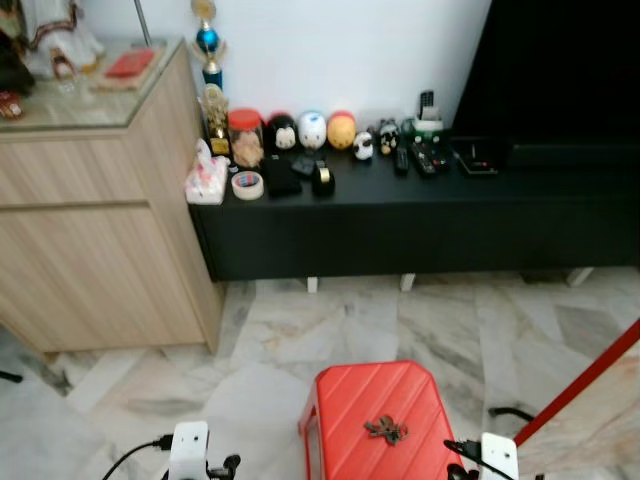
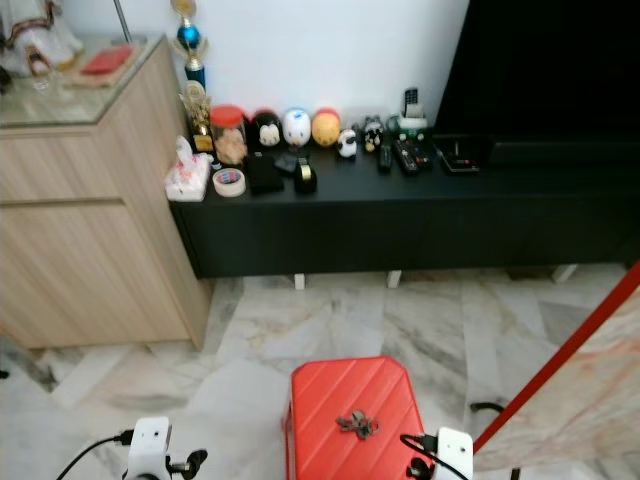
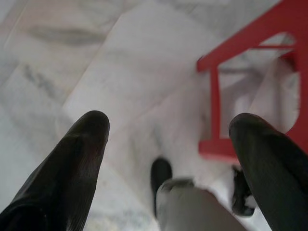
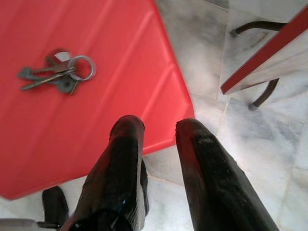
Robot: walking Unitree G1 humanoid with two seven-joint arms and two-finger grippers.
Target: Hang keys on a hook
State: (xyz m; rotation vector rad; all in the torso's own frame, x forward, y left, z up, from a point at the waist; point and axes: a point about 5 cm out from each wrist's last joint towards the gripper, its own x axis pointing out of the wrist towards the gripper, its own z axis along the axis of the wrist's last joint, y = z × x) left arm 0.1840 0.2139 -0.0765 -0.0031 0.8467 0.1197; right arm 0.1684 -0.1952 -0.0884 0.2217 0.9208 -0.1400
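Keys (image 4: 57,73) flat on red stool (image 1: 355,405), right hand (image 4: 159,126) nearby with fingers slightly parted, left hand (image 3: 168,122) spread wide.

keys (image 4: 57,73) alone on red stool (image 1: 345,400), open above, red bar (image 1: 580,385) rightward

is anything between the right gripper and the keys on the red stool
Nothing visible. The keys lie alone on the bare top of the red stool, and the right gripper hangs open by the stool's edge, with only bare red surface between them.
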